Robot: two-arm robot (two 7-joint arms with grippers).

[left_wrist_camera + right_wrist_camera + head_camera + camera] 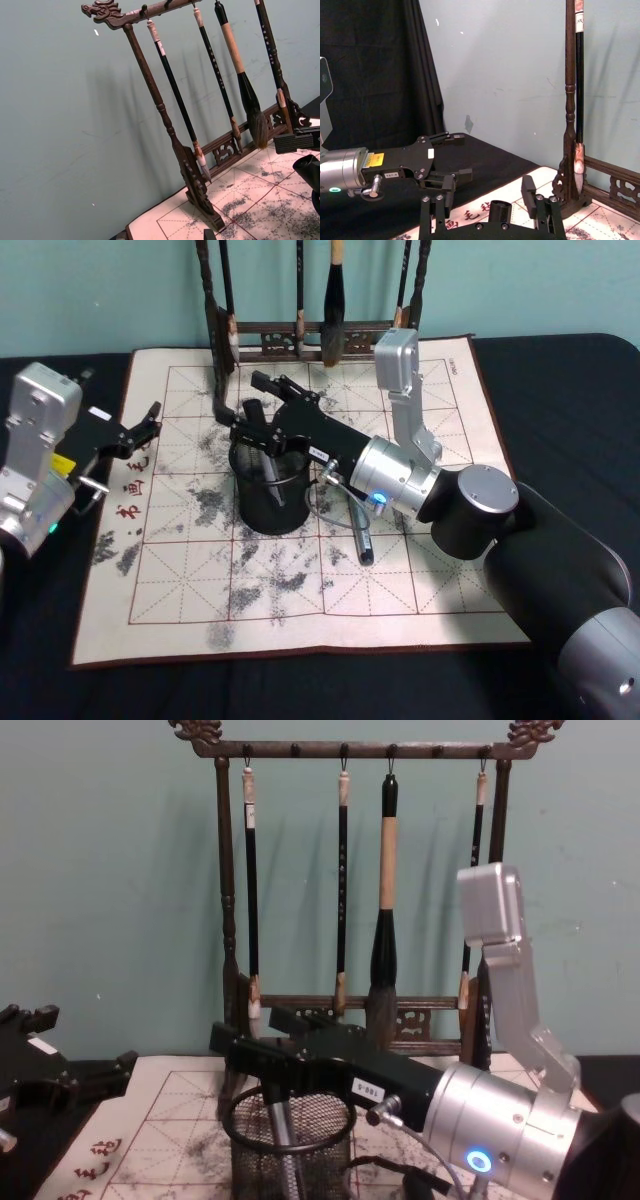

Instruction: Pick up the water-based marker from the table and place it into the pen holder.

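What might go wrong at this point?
The right gripper hangs low over the pen holder, jaws open around the marker leaning inside; pulling away might catch the rim and tip it. The brush rack stands close behind, so lifting might knock a hanging brush. Another pen lies on the mat under that arm and might get swept. The left gripper sits at the mat's left edge.

A dark brown brush rack (pixel 225 870) with hanging brushes (pixel 386 920) stands before a teal wall (pixel 100 870).
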